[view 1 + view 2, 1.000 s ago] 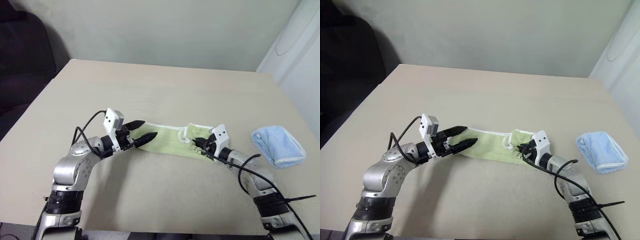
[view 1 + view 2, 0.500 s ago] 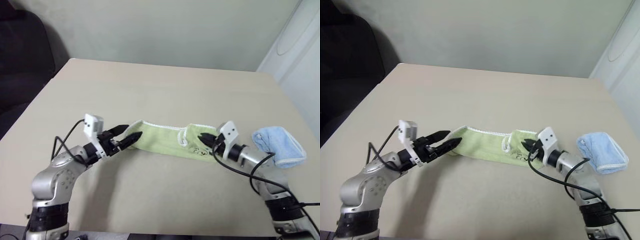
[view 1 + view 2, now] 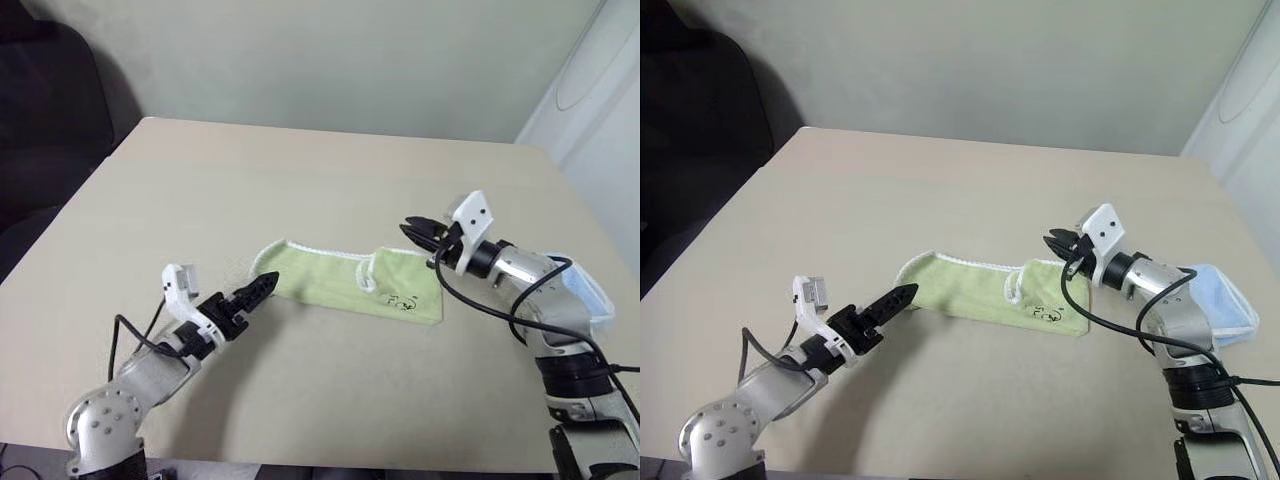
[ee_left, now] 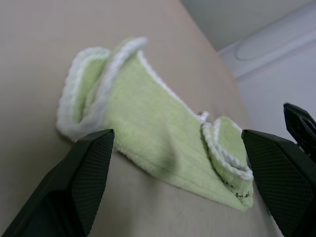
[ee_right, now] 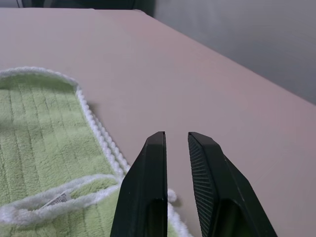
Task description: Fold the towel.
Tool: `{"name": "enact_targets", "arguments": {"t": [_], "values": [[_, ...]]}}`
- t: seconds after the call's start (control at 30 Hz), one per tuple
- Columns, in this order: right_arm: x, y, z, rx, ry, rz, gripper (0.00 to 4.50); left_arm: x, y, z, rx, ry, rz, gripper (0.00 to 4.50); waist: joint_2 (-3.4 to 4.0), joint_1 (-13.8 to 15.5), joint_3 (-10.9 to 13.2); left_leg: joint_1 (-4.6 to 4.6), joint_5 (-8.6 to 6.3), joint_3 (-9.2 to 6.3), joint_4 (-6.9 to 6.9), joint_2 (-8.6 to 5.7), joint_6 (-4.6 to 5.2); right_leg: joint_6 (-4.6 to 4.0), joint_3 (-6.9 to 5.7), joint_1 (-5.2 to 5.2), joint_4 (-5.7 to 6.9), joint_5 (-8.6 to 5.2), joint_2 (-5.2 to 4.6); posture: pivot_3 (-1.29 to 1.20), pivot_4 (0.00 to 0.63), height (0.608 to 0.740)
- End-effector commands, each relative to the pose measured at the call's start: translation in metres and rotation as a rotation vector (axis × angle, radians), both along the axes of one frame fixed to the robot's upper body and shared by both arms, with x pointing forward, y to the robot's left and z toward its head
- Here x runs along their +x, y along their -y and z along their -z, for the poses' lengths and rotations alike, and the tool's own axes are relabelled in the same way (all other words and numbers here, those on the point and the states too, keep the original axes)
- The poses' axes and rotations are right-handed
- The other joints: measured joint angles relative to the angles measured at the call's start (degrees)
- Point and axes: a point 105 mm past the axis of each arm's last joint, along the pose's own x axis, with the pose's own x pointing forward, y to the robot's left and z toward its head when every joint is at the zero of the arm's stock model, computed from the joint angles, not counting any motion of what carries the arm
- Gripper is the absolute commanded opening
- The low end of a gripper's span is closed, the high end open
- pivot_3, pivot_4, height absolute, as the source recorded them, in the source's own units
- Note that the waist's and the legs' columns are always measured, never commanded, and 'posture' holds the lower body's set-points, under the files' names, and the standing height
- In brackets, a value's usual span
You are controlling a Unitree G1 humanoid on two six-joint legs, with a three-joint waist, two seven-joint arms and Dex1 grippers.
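Left eye view: green towel (image 3: 345, 285) folded into narrow strip on table (image 3: 330, 180), further fold likely left; left gripper (image 3: 262, 286) spread wide, empty; right gripper (image 3: 416, 231) nearly closed, empty.

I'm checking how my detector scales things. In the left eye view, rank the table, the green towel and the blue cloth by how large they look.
1. Table, by far the largest.
2. Green towel.
3. Blue cloth, smallest, though the right arm covers most of it, so its full extent is unsure.
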Motion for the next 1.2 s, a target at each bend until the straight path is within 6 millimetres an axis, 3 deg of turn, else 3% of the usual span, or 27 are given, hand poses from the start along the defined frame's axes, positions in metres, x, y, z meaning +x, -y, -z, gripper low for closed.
{"name": "enact_targets", "arguments": {"t": [0.03,0.3,0.47,0.6,0.73,0.9,1.07,1.2], "values": [[0.0,-0.006,-0.015,0.01,0.067,-0.027,0.78,0.008,-0.006,-0.001,-0.116,-0.058,-0.101,4.5,0.05,0.0,0.1,0.0,0.01,0.03,0.0,-0.01,0.01,0.0,0.0,0.01,0.0,0.0,0.0,0.0,0.15,0.74],[0.004,-0.004,-0.018,0.022,0.089,0.002,0.78,0.031,-0.001,0.02,-0.158,-0.243,-0.125,4.5,0.18,-0.1,0.2,0.32,0.05,0.08,0.0,0.0,-0.03,-0.01,-0.02,0.3,0.02,0.01,0.08,0.0,0.15,0.74],[0.002,-0.002,-0.021,0.027,0.103,0.019,0.78,0.027,0.0,0.025,-0.146,-0.297,-0.097,4.5,0.31,0.0,0.2,0.48,0.04,0.09,0.0,-0.02,-0.04,-0.01,-0.04,0.46,0.02,0.01,0.11,0.0,0.15,0.74],[-0.001,-0.001,-0.019,0.029,0.101,0.024,0.78,0.031,-0.02,0.013,-0.121,-0.219,-0.129,4.5,0.33,-0.1,0.3,0.49,0.0,0.12,0.0,-0.03,-0.08,-0.02,-0.05,0.47,0.01,0.01,0.14,0.0,0.15,0.74],[-0.003,-0.001,-0.016,0.032,0.091,0.029,0.78,0.04,-0.054,-0.009,-0.051,-0.11,-0.185,4.5,0.33,-0.2,0.3,0.5,-0.05,0.06,-0.01,0.07,-0.09,-0.05,-0.01,0.44,0.02,0.01,0.45,0.0,0.15,0.74],[-0.005,-0.004,-0.013,0.037,0.083,0.025,0.78,0.037,-0.081,-0.027,0.016,-0.055,-0.226,4.5,0.31,-0.4,0.3,0.49,-0.15,0.03,-0.01,0.43,-0.04,-0.43,0.02,0.37,-0.01,-0.03,0.8,0.0,0.15,0.74],[-0.006,-0.007,-0.01,0.042,0.073,0.02,0.78,0.026,-0.071,-0.031,0.021,-0.05,-0.16,4.5,0.26,-0.1,0.3,0.48,-0.29,0.01,-0.01,0.43,-0.44,-0.63,0.01,0.36,0.0,-0.15,0.82,0.0,0.15,0.74],[-0.006,-0.012,-0.008,0.047,0.068,0.006,0.78,0.004,-0.034,-0.026,-0.054,-0.093,-0.032,4.5,0.12,-0.1,0.4,0.48,-0.29,0.02,0.0,0.41,-0.45,-0.67,0.02,0.37,0.0,-0.16,0.82,0.0,0.15,0.74]]}}
